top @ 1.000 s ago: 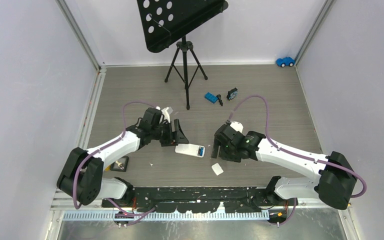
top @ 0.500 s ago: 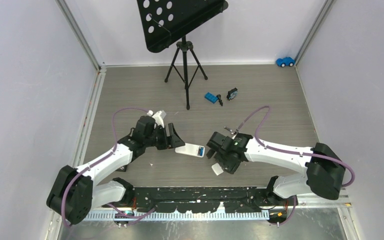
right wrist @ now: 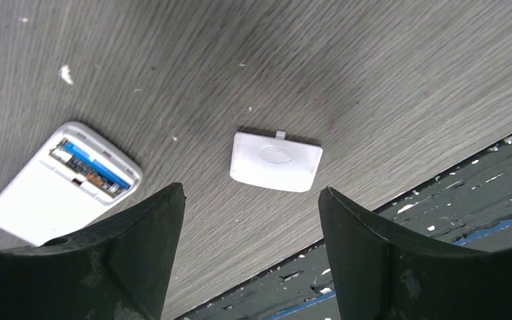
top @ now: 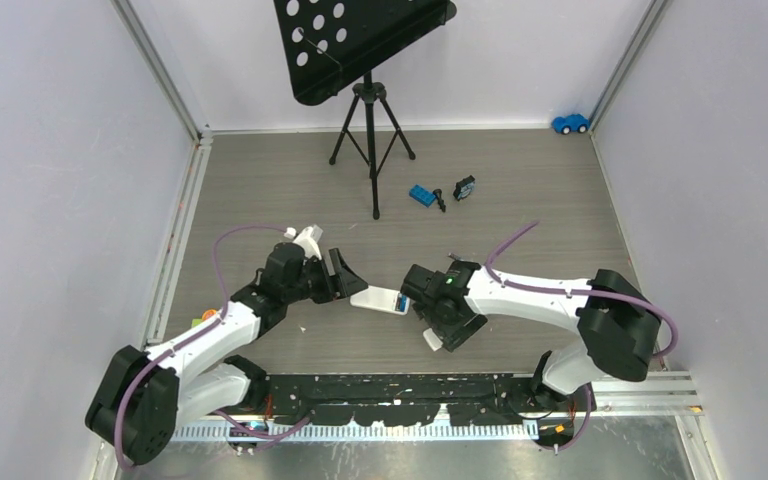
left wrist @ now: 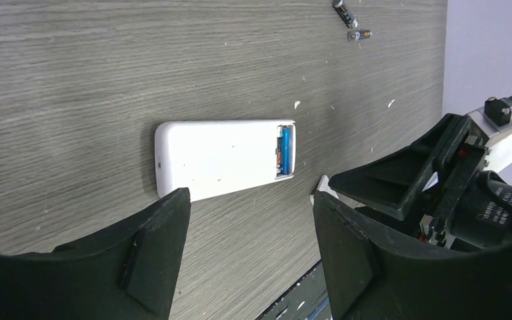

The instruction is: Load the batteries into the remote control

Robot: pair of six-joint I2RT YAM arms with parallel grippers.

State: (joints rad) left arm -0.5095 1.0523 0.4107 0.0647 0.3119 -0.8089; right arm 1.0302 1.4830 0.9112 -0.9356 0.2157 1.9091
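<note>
Lying flat on table (top: 520,190), remote (left wrist: 223,160) sits just ahead of left gripper (left wrist: 250,220); jaws wide, nothing held. Right gripper (right wrist: 250,200) hovers over detached lid (right wrist: 275,160); jaws wide, empty. Remote bay open: blue battery (left wrist: 285,148) seated inside. Two loose batteries (left wrist: 360,35) beyond remote, well apart. Change since one second ago: right gripper shifted over lid; remote unmoved.

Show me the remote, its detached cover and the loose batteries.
remote (left wrist: 217,157), left wrist view, middle of its white back.
cover (right wrist: 277,162), right wrist view, its ribbed centre.
batteries (left wrist: 361,35), left wrist view, the lower cell's body.
</note>
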